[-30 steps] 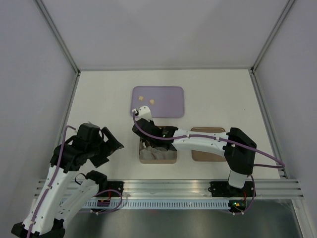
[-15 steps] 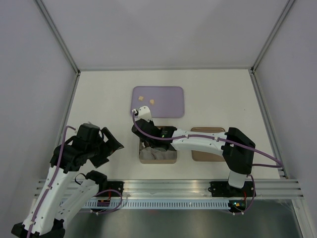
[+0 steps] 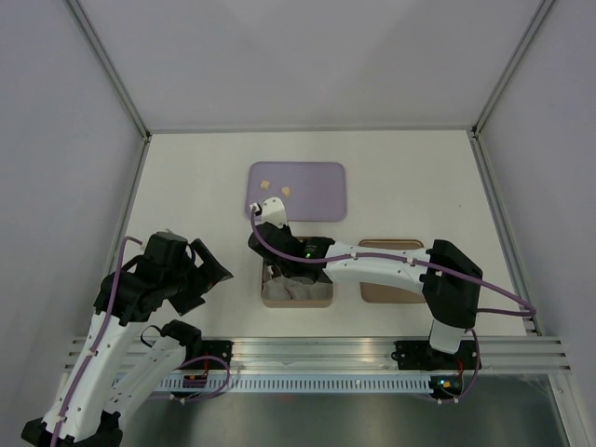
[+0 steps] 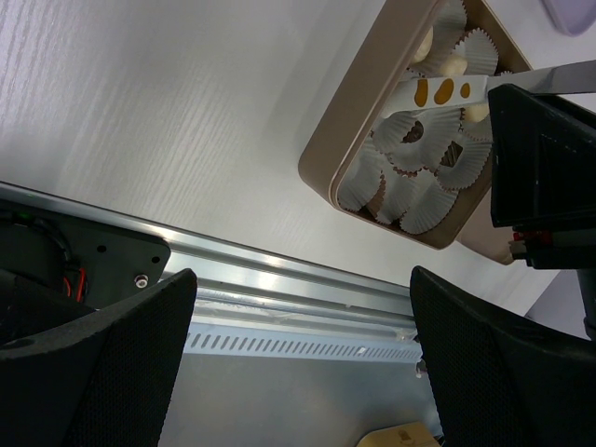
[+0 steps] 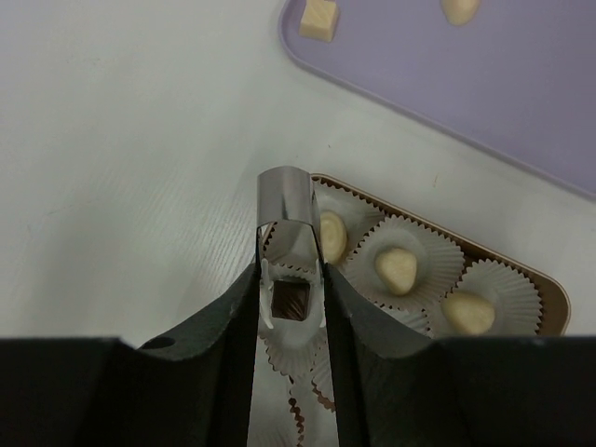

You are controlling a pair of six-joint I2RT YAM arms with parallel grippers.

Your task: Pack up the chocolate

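The coming move turns on the dark piece (image 5: 291,300). In the right wrist view it lies low in the centre of the frame, straight between the tips of the tongs in the right end effector (image 5: 291,256) and inside the rim of a white paper cup (image 5: 296,346) at the left end of the box (image 5: 551,300). The fingers stand only narrowly apart around the tongs. I cannot tell whether the tongs pinch the piece or have let it rest in the cup. The piece is a small, dark brown, glossy square with no long axis of its own. The box runs from the centre of that frame toward the lower right, with tan pieces (image 5: 396,268) already seated in its cups. Two pale pieces (image 3: 265,183) lie on the purple tray (image 3: 317,200) at the upper centre of the overhead view, beyond the box and nearer the right arm. The left end effector (image 4: 303,372) hangs wide open and empty over the worktop (image 4: 168,121), well off to the lower left.
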